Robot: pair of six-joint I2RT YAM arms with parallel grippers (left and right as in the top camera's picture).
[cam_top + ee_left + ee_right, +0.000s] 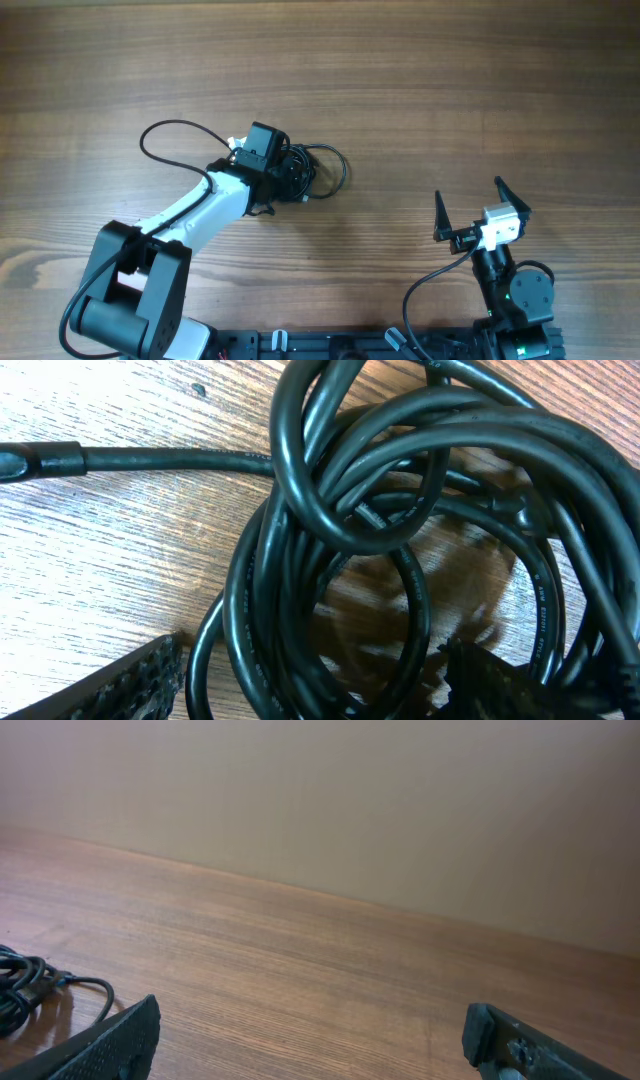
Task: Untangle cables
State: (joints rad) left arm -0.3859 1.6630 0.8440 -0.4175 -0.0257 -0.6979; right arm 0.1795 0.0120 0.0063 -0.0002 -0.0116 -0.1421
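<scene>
Right gripper [468,190] sits near the front edge of the table [450,80], its jaws spread wide and holding nothing. Farther in, the left gripper [310,685] is spread wide over the knotted black cables [330,480] in the middle, with bare wood all around.

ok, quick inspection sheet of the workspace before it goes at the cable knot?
surface: wooden table, bare wood grain.
job's things: cables, one tangled black bundle left of centre, loops wound through each other.
clutter: nothing seen.
grippers: left end effector open, fingers either side of the bundle; right end effector open, holding nothing, well apart from the bundle.
cables: left arm wire loops out over the table; right arm wire curves beside its base.
surroundings: plain wall beyond the table's far edge; nothing else seen.
</scene>
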